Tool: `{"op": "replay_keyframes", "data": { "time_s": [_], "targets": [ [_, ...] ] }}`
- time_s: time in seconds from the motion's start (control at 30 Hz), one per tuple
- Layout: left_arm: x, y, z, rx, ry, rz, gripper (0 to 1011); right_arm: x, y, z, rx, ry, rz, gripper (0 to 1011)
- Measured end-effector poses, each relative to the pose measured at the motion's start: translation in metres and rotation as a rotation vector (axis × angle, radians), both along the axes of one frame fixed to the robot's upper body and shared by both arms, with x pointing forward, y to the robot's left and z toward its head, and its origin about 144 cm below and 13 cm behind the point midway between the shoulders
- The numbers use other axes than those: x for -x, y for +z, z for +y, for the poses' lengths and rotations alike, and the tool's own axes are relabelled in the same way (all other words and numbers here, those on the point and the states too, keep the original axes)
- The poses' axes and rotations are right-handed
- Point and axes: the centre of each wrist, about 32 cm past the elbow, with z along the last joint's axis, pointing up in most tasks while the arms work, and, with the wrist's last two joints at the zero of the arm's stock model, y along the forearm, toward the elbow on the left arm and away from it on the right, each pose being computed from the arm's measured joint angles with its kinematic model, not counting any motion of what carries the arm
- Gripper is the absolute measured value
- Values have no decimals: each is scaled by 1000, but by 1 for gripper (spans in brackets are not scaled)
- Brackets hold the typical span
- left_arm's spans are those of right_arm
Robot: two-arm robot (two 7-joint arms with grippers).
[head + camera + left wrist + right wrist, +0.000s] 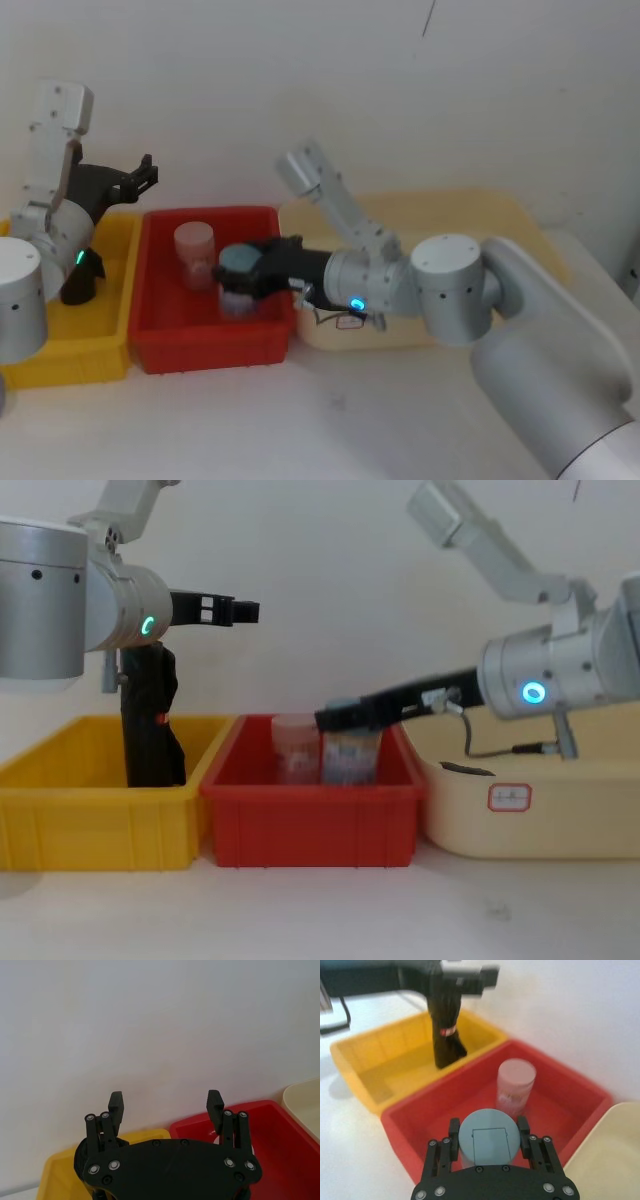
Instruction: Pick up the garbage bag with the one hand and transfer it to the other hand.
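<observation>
Garbage bag (150, 720): black roll with a small red mark, standing upright in the yellow bin (60, 820), near the wall shared with the red bin (310, 830).

Left gripper (235, 610): raised above the bag, not touching it. Fingers (116, 1105) are spread wide, with nothing between them.

Right gripper (488, 1132): reaches into the red bin. Its fingers pinch a grey-lidded jar (487, 1141) from both sides. A clear jar (516, 1085) stands just beside it.

A cream bin (540, 800) sits right of the red bin.
</observation>
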Motion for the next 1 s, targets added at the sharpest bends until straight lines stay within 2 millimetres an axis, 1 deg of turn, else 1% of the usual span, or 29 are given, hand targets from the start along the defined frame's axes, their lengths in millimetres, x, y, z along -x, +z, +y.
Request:
{"op": "replay_keyframes", "data": {
  "time_s": [0.17, 0.2, 0.23, 0.3, 0.47, 0.5, 0.67, 0.87, 0.93, 0.97, 1.0],
  "targets": [
    [0, 0, 0, 0, 0, 0, 1002, 1, 16, -12, -49, -34, -43, 666],
    [0, 0, 0, 0, 0, 0, 1001, 1, 21, -16, -64, -46, -55, 666],
    [0, 0, 0, 0, 0, 0, 1001, 1, 21, -16, -64, -46, -55, 666],
    [0, 0, 0, 0, 0, 0, 1001, 1, 30, -27, -91, -72, -76, 666],
    [0, 0, 0, 0, 0, 0, 1001, 2, 40, -44, -128, -111, -100, 666],
    [0, 0, 0, 0, 0, 0, 1001, 3, 42, -50, -139, -124, -104, 666],
    [0, 0, 0, 0, 0, 0, 1002, 5, 44, -63, -156, -150, -100, 666],
    [0, 0, 0, 0, 0, 0, 1001, 6, 38, -74, -159, -176, -86, 669],
    [0, 0, 0, 0, 0, 0, 1001, 5, 35, -76, -158, -185, -83, 701],
    [0, 0, 0, 0, 0, 0, 1002, 5, 32, -78, -158, -195, -81, 759],
    [0, 0, 0, 0, 0, 0, 1001, 5, 31, -79, -158, -200, -81, 779]
  ]
}}
